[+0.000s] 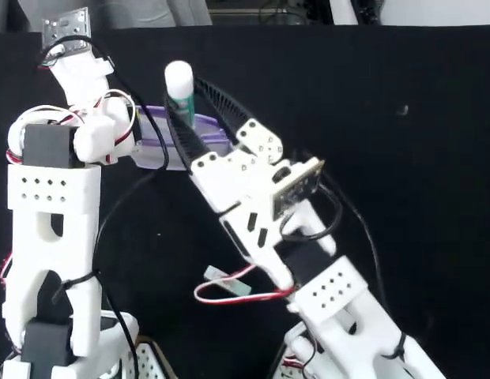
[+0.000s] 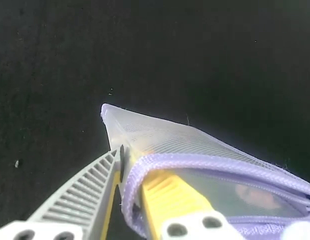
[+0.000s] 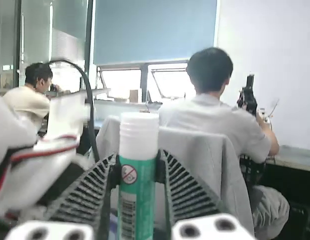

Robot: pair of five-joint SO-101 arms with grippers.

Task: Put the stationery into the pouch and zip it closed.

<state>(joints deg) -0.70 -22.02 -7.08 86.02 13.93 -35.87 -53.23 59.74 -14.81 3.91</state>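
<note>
Right now the glue stick (image 1: 179,82) stands upright, white cap on top and green body below, directly over the open mouth of the pouch (image 1: 207,126). Its lower end is hidden between the fingers holding it, so I cannot tell whether it has entered the opening. The right wrist view shows the same glue stick (image 3: 137,175) squeezed on both sides by the dark ribbed fingers (image 3: 187,192) of the right gripper (image 3: 138,162), which is closed narrowly around its body. In the high view that right gripper (image 1: 184,99) comes in from the lower right, tilted up towards the far side of the table (image 1: 403,197). The pouch (image 2: 195,145) is clear plastic with a purple zip trim and is held up above the black table (image 2: 145,50) by the left gripper. The left gripper (image 2: 126,200) is pinched on the pouch's rim at one end of the mouth. Its grey ribbed finger (image 2: 80,200) sits outside and its yellow finger (image 2: 167,197) lies behind the purple trim. A pale shape shows faintly through the pouch wall, too blurred to name.
</note>
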